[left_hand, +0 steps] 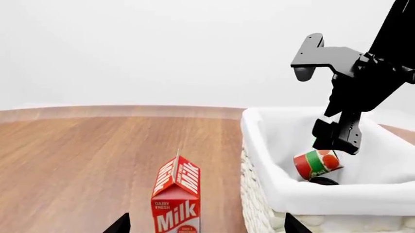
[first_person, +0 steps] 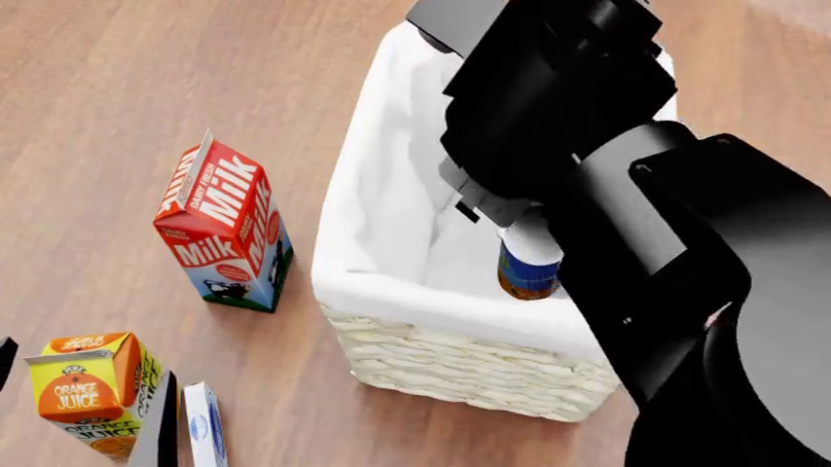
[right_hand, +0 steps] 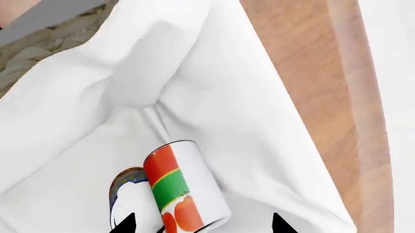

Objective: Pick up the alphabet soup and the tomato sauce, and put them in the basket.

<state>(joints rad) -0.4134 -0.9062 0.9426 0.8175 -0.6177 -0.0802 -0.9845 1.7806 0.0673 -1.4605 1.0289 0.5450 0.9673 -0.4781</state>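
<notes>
The basket (first_person: 389,292) stands at the middle right; it also shows in the left wrist view (left_hand: 259,145) and the right wrist view (right_hand: 194,63). The tomato sauce (right_hand: 184,187) lies tilted inside on the white liner, leaning on the alphabet soup (right_hand: 126,196). The blue soup can also shows in the head view (first_person: 528,265). My right gripper (right_hand: 202,224) hangs over the basket, open, its fingertips wide on either side of the tomato sauce (left_hand: 318,164) and clear of it. My left gripper (left_hand: 207,225) is open and empty, short of the milk carton.
A red milk carton (first_person: 221,229) stands left of the basket on the wooden floor; it also shows in the left wrist view (left_hand: 176,199). An orange juice carton (first_person: 91,389) and a white-blue carton (first_person: 204,428) stand at the near left. My right arm (first_person: 624,175) covers much of the basket.
</notes>
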